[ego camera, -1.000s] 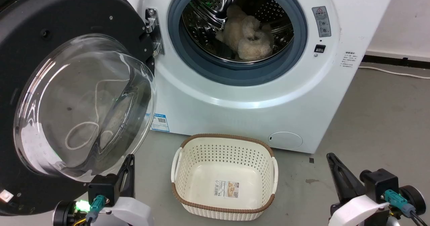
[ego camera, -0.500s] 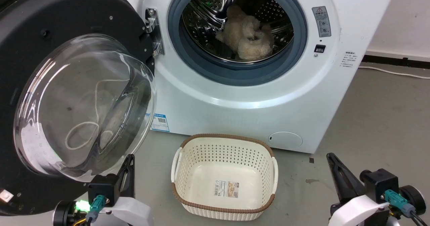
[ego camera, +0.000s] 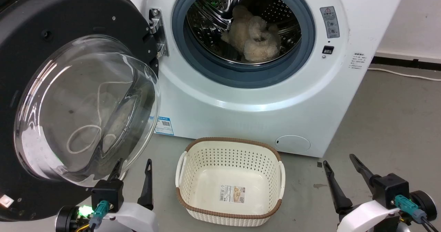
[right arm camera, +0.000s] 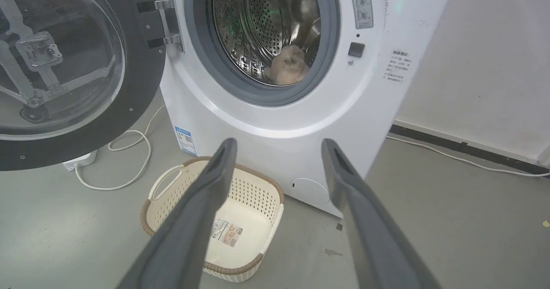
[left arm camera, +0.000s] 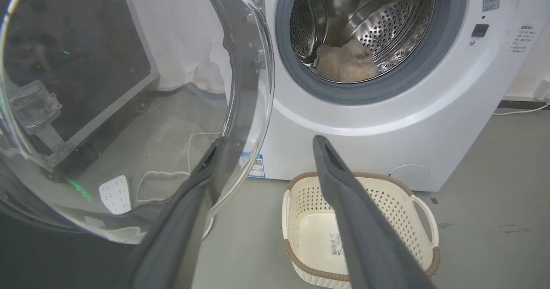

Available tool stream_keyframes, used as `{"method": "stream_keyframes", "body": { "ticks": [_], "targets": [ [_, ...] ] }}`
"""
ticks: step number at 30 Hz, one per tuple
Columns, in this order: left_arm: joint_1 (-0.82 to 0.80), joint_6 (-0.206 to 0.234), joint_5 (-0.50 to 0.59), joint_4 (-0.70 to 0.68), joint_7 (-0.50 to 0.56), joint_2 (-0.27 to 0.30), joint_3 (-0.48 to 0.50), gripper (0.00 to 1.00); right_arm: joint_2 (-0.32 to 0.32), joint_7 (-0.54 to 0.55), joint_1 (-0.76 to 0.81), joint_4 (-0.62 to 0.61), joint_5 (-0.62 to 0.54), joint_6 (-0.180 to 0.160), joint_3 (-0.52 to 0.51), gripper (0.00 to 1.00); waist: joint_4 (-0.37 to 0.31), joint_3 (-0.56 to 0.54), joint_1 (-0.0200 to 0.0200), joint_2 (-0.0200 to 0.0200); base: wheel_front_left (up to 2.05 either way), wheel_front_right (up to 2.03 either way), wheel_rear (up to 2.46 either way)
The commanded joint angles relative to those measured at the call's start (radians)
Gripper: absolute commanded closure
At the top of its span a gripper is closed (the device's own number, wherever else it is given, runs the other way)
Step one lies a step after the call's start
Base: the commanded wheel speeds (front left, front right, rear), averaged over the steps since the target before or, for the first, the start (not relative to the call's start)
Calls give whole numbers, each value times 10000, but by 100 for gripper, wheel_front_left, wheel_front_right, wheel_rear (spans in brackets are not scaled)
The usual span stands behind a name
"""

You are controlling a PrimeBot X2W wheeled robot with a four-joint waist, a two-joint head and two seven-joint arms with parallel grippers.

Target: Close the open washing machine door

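Note:
The washing machine door (ego camera: 69, 14) stands swung wide open at the left, a black ring around a bulging clear glass bowl (ego camera: 86, 104), hung on a metal hinge (ego camera: 156, 32). My left gripper (ego camera: 134, 163) is open just below the bowl's lower edge, holding nothing. In the left wrist view the door's glass (left arm camera: 129, 87) is close on the left and my left gripper (left arm camera: 270, 139) has one finger overlapping its rim. My right gripper (ego camera: 339, 159) is open and empty, low at the right, well away from the door (right arm camera: 64, 65). The right wrist view shows the right gripper (right arm camera: 278, 142) spread wide.
The white washing machine (ego camera: 241, 104) has a grey-rimmed drum opening with a fluffy beige item (ego camera: 251, 35) inside. An empty cream basket (ego camera: 229, 140) sits on the grey floor before it, between my grippers. A white cord (right arm camera: 129, 151) lies under the door. A wall (ego camera: 413, 18) rises at the right.
Both grippers have gone from shut to open, their fingers now spread apart. The door, basket and camera have not moved.

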Motion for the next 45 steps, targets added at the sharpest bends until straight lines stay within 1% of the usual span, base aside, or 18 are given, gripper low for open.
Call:
{"method": "stream_keyframes", "body": {
  "ticks": [1, 11, 17, 22, 23, 24, 28, 45],
  "targets": [
    [-8, -9, 1, -6, -88, 1, -6, 0, -5, -78, 16, 4, 80, 0, -19, 0, 4, 0, 0, 0, 0, 0, 0],
    [-8, -24, -7, -27, -297, 13, -70, 0, -4, -291, 64, 6, 161, 1, -36, 0, 180, -35, 0, 0, 0, 0, 0],
    [10, -43, -12, -22, -423, 37, -113, 0, -4, -417, 109, -12, 222, 2, 34, 0, 491, -87, 0, 0, 0, 0, 0],
    [50, -56, -14, -30, -527, 73, -139, 0, -6, -521, 152, -7, 282, 2, 124, 0, 855, -145, 0, 0, 0, 0, 0],
    [74, -59, -25, -39, -569, 89, -140, 0, -8, -563, 164, 5, 314, 2, 163, 0, 1019, -167, 0, 0, 0, 0, 0],
    [74, -59, -25, -39, -569, 89, -140, 0, -8, -563, 164, 5, 314, 2, 163, 0, 1019, -167, 0, 0, 0, 0, 0],
    [185, 8, -50, -154, -673, 118, -67, 0, -70, -667, 52, 72, 391, 3, 439, 0, 1301, -105, 0, 0, 0, 0, 0],
    [547, 317, -66, -687, -1007, 89, 75, 0, -454, -1002, -567, 506, 952, 4, 1479, 0, 2051, 28, 0, 0, -9, -9, -9]
  ]
}}
